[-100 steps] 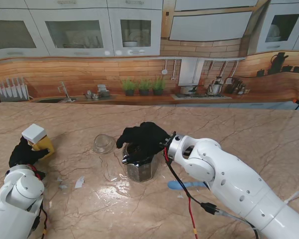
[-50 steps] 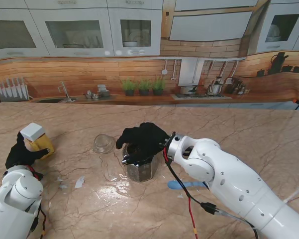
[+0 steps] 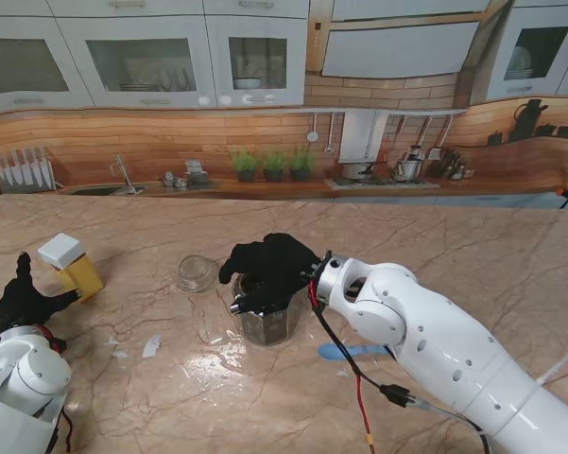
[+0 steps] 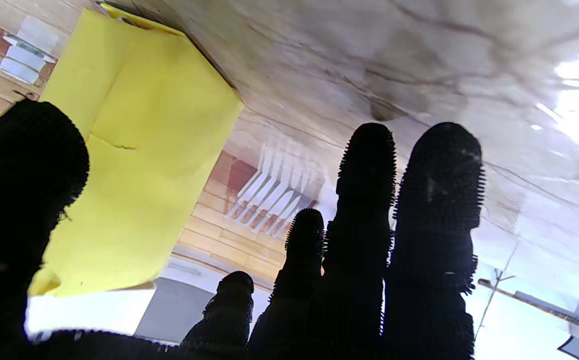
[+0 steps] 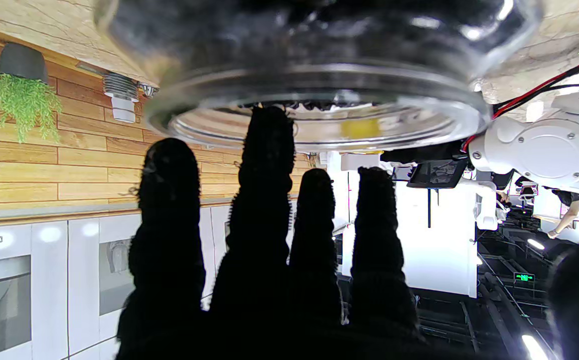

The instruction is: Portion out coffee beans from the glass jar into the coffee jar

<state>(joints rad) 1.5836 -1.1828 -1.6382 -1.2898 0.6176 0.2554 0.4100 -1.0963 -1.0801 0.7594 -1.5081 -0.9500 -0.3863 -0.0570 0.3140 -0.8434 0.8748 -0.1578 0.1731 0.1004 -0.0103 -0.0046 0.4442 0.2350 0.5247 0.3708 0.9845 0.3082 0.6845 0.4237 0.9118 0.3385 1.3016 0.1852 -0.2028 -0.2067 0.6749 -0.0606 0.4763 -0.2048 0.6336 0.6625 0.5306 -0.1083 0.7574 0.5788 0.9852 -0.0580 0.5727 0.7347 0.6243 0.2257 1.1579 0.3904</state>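
The glass jar (image 3: 266,323), dark with beans, stands mid-table. My right hand (image 3: 270,266) lies over its mouth, fingers spread across the rim and not wrapped around it. The right wrist view shows the jar's rim (image 5: 319,100) just past my extended fingers (image 5: 264,220), with one fingertip touching it. The yellow coffee jar (image 3: 78,275) with a white cap stands at the left. My left hand (image 3: 23,303) is open, nearer to me than the jar and apart from it. The left wrist view shows the yellow jar (image 4: 134,150) between thumb and fingers (image 4: 364,210) with a gap on the fingers' side only, the thumb overlapping the jar in view.
A clear glass lid (image 3: 197,272) lies between the two jars. A blue spoon (image 3: 355,351) rests on the table under my right forearm. A small white scrap (image 3: 151,346) lies near my left arm. A red and black cable (image 3: 361,402) hangs from the right arm.
My left hand let go of the yellow coffee jar and drew back toward me and to the left. The jar stays upright. The right hand has not moved.
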